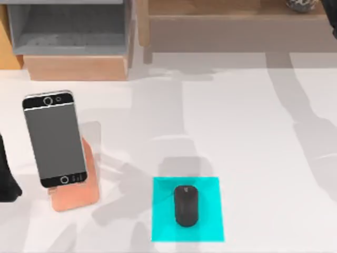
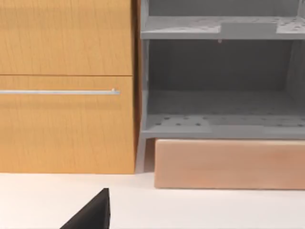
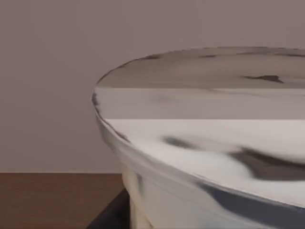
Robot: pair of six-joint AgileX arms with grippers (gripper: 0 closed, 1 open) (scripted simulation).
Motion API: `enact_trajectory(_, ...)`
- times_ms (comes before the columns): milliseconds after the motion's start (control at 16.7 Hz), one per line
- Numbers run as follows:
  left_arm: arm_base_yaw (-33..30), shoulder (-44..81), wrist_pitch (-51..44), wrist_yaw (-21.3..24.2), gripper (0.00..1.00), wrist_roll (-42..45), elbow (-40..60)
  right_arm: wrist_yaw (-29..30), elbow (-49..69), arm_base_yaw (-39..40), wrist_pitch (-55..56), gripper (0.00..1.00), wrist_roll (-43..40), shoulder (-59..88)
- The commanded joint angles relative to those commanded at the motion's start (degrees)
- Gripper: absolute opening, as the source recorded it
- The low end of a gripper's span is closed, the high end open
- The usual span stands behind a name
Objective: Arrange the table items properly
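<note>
The black silver-edged smartphone (image 1: 54, 138) leans on a rose-gold stand (image 1: 79, 192) at the table's left. Near the front centre, the small black mouse (image 1: 186, 205) lies on a cyan square mat (image 1: 210, 232). A round pale cup with dark blotches (image 1: 303, 4) stands on the wooden shelf at the back right, and the right wrist view shows it very close (image 3: 205, 143). My left arm (image 1: 6, 179) is at the table's left edge beside the phone, and a dark part of its gripper (image 2: 90, 214) faces the cabinet. A dark sliver of my right arm (image 1: 334, 29) shows at the right edge near the cup.
A wooden shelf unit (image 1: 210, 23) runs along the back, with a grey open compartment (image 1: 68, 26) at the left. The left wrist view shows its orange drawer fronts (image 2: 66, 119) and grey shelves (image 2: 219, 124). The white table (image 1: 253, 132) is bare in its middle and right.
</note>
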Motion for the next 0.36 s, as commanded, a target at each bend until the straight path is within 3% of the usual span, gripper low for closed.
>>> enact_trajectory(360, 0.0, 0.0, 0.0, 0.0, 1.0, 0.0, 0.0, 0.0, 0.0, 0.0, 0.0, 1.0, 0.0, 0.0)
